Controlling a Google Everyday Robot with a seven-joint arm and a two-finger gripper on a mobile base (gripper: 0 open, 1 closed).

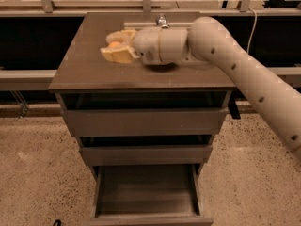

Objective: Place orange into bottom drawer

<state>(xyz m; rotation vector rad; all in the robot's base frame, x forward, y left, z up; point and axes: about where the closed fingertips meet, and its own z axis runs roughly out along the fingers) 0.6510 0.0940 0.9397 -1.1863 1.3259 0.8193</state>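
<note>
One orange (114,44), one gripper (110,45), three drawers — the gripper clamps the orange between its fingers; the bottom drawer (146,197) stands open at 6 o'clock.

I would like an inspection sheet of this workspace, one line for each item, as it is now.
Surface: dark cabinet top.
Job's things: orange between the claw's fingers; bottom drawer pulled open, nothing seen inside.
Clutter: metal bar at the back of the top.
Grippers: claw over the top's left half, shut on the orange.
Cables: white cable behind the arm, right side.
Surroundings: speckled floor.
</note>
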